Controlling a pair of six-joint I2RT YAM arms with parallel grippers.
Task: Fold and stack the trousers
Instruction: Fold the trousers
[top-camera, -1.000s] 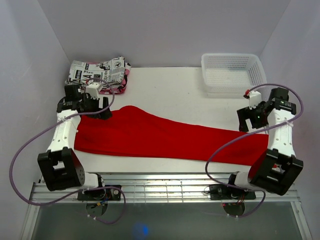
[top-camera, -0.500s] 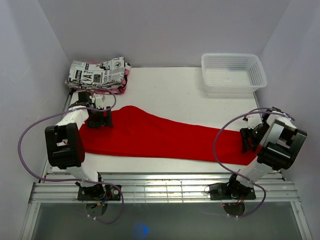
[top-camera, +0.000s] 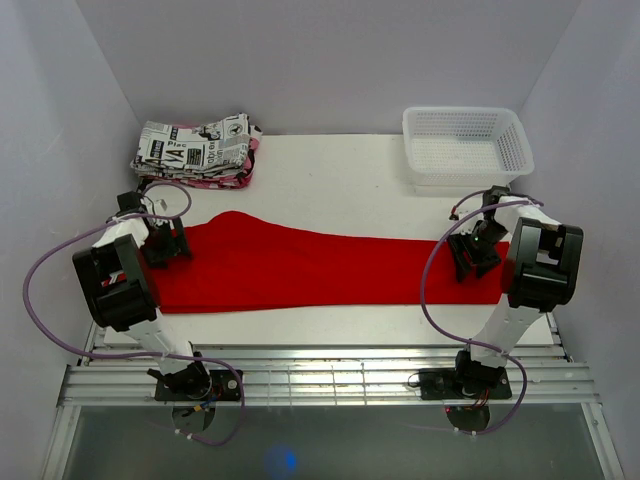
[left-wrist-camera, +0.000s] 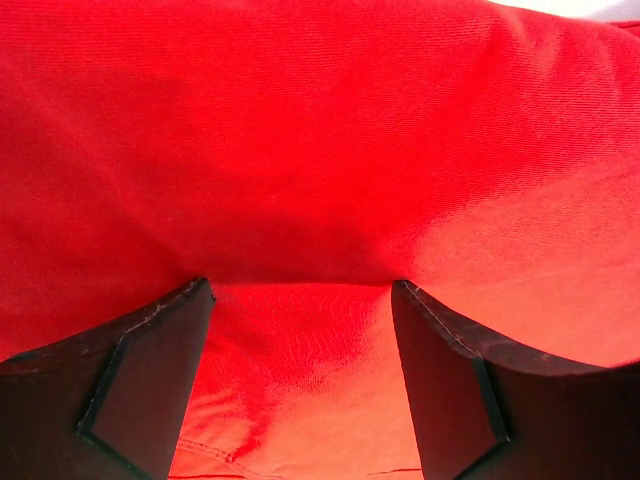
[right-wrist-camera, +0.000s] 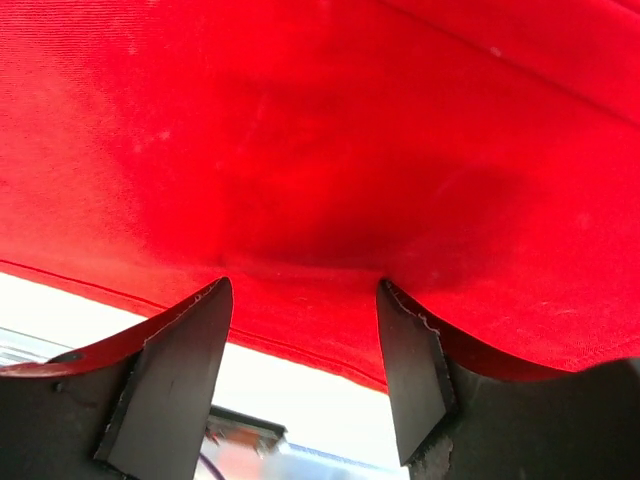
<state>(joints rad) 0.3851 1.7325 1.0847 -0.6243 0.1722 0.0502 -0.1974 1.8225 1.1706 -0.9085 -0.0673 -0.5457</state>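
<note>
The left pincer (top-camera: 170, 243) is reaching down low on the left side, its fingers (left-wrist-camera: 150, 380) spread apart; the right pincer (top-camera: 470, 255) is reaching down low on the right, fingers (right-wrist-camera: 170, 370) apart too.

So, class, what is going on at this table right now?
Two robot arms are working on a pair of red trousers laid lengthwise across the white table. The left end effector is down on one end and the right end effector on the other, each with fabric between its fingers. A folded newspaper-print garment and a white basket sit at the back.
</note>
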